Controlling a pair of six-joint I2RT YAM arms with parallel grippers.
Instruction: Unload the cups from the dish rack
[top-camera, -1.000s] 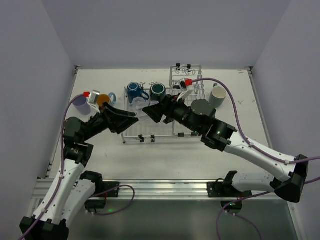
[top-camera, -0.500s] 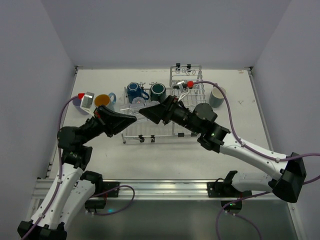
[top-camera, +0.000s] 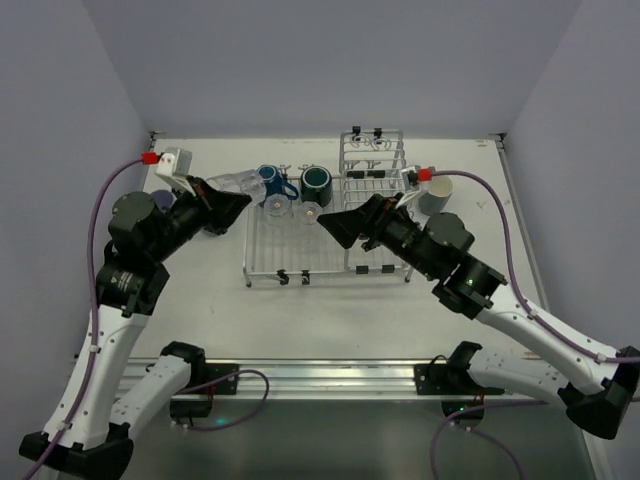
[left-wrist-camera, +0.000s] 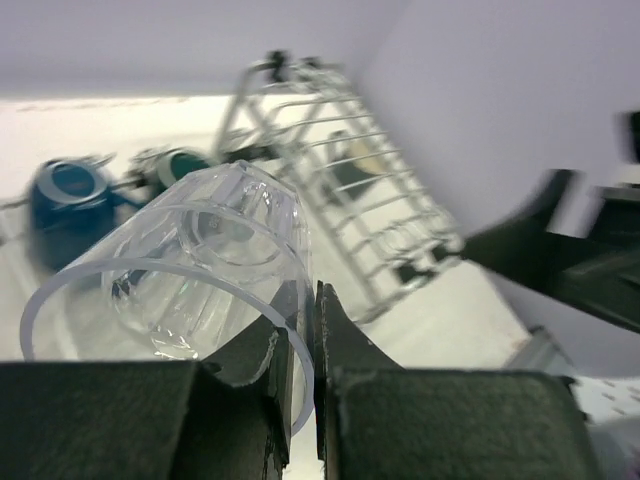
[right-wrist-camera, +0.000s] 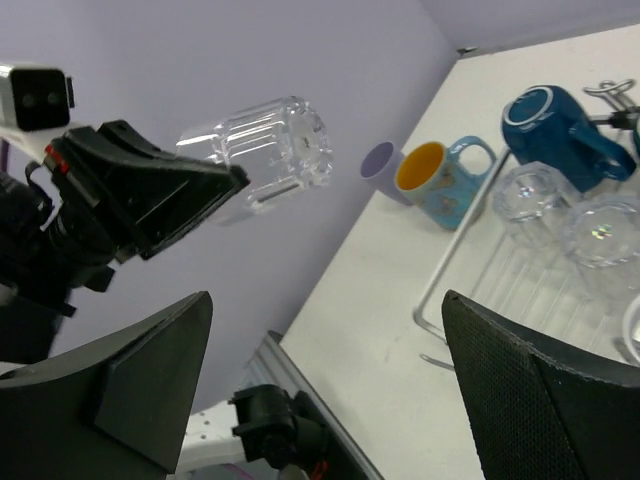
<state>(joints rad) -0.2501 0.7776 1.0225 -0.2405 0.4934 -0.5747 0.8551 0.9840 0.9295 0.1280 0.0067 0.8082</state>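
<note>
While the desk (top-camera: 200, 290) carries the dish rack (top-camera: 300, 250) at its middle, we see our right hand (top-camera: 330, 225) spread wide open above the grid, and our left hand (top-camera: 240, 200) clamps a clear glass (top-camera: 238, 183) by the rim, aloft just left of the rack.

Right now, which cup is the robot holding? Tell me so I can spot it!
Find the silver dish rack in the middle of the table. Just past its left edge, the left gripper pinches a clear glass by its rim. Unlike the other glasses sitting in the rack, it's up in the air, lying sideways.
</note>
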